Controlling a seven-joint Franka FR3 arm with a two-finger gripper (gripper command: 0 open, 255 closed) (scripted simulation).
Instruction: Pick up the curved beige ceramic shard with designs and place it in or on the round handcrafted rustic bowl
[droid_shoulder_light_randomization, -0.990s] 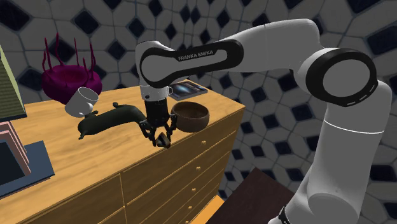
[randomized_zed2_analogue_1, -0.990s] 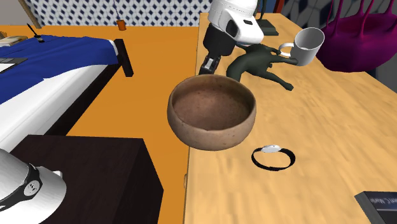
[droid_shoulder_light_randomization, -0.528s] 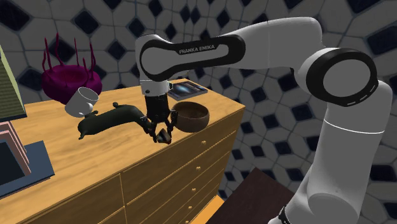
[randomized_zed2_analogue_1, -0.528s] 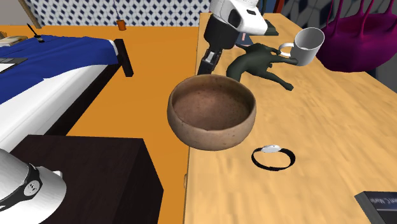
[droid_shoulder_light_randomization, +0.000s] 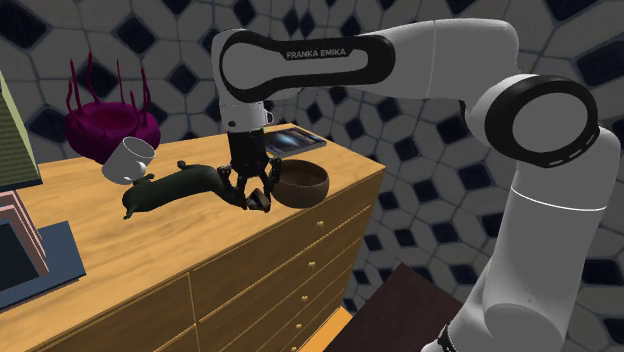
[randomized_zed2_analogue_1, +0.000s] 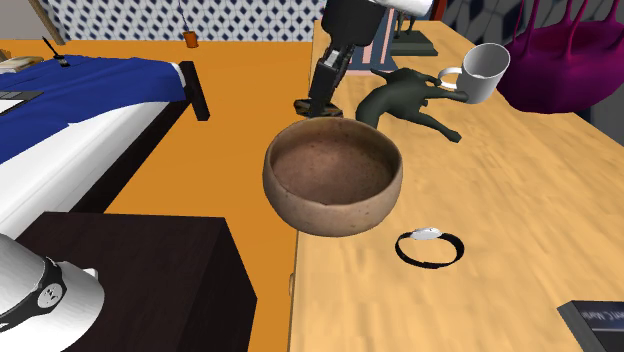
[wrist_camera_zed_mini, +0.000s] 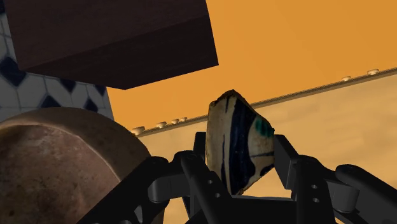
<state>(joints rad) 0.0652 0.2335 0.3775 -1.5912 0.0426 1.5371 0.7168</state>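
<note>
**Firmly clasped: curved cream ceramic shard with dark blue and teal markings (wrist_camera_zed_mini: 240, 143) beside round speckled brown bowl (randomized_zed2_analogue_1: 333, 215)**

The shard is pinched edge-on between the two fingers of the all-black gripper (droid_shoulder_light_randomization: 251, 200), which are closed against its sides. It is held in the air just beside the bowl's rim, outside its hollow. Past the gripper from the bowl, a dark green animal figure (droid_shoulder_light_randomization: 170, 188) and a white mug (droid_shoulder_light_randomization: 128, 160) are seen on the same wooden dresser top (randomized_zed2_analogue_1: 520, 200).
</note>
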